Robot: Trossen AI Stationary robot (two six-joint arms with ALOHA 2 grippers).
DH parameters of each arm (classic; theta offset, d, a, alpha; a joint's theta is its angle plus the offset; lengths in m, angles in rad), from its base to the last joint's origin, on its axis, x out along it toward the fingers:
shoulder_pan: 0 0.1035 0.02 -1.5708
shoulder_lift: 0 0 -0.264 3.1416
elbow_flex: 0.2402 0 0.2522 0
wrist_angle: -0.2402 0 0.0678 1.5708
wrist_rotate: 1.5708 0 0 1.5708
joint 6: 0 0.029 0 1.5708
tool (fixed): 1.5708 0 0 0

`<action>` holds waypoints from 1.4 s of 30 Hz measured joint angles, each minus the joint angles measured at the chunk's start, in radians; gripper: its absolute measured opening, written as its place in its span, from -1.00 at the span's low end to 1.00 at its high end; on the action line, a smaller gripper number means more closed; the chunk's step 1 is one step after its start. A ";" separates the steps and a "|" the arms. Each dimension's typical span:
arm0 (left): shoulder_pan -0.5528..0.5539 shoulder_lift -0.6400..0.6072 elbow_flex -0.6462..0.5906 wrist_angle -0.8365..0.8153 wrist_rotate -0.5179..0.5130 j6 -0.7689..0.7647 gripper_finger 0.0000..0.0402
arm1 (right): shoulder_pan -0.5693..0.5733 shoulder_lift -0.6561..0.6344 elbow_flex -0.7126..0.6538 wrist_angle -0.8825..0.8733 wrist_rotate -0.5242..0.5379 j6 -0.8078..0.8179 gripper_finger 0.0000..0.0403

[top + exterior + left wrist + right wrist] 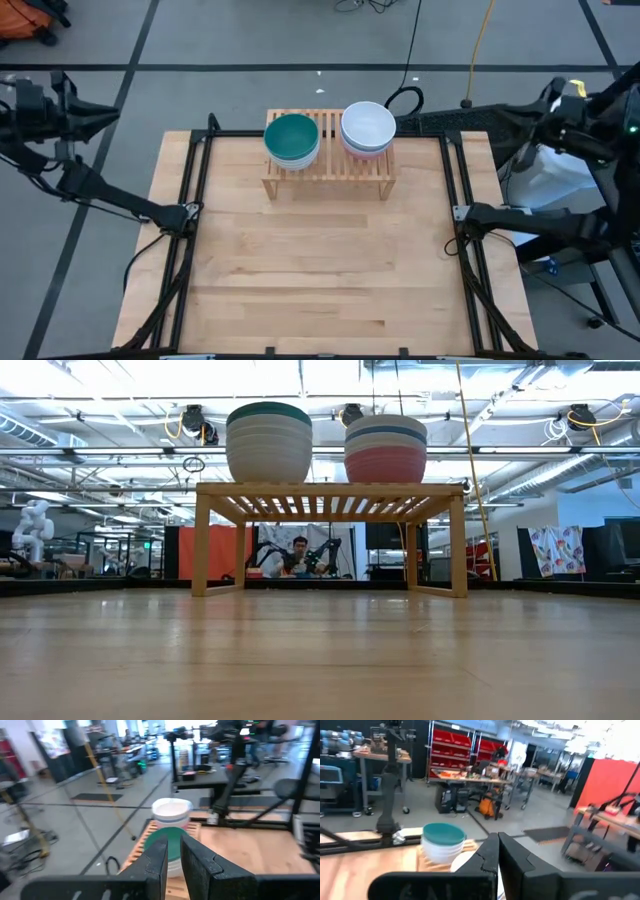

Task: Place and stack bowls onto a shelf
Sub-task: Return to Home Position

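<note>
Two dark fingers of the left hand [173, 847] fill the front of its wrist view, nearly pressed together with only a thin slit between them and nothing held. The right hand [496, 840] shows its fingers pressed together too, also holding nothing. From above, the left arm hangs beyond the left edge of the table [320, 260] and the right arm beyond its right edge, both well apart from the shelf [330, 160].

The shelf stands at the middle of the table's far edge and carries two stacks of bowls, side by side with a gap between them. The left stack [268, 445] is white bowls with a teal green bowl [291, 138] on top. The right stack [386, 450] has a white bowl [367, 125] on top, a blue one under it and a pink one lower down.
</note>
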 joint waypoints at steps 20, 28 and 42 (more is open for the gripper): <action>0.002 -0.308 -0.395 0.001 0.074 -0.086 -0.72 | 0.000 -0.232 -0.230 -0.035 0.003 0.130 -1.00; 0.003 -0.363 -0.495 0.004 0.074 -0.126 -0.72 | 0.000 -0.390 -0.418 0.015 0.054 0.191 -1.00; 0.003 -0.364 -0.589 0.030 0.075 -0.132 -0.72 | -0.001 -0.676 -0.676 0.157 0.048 0.239 -1.00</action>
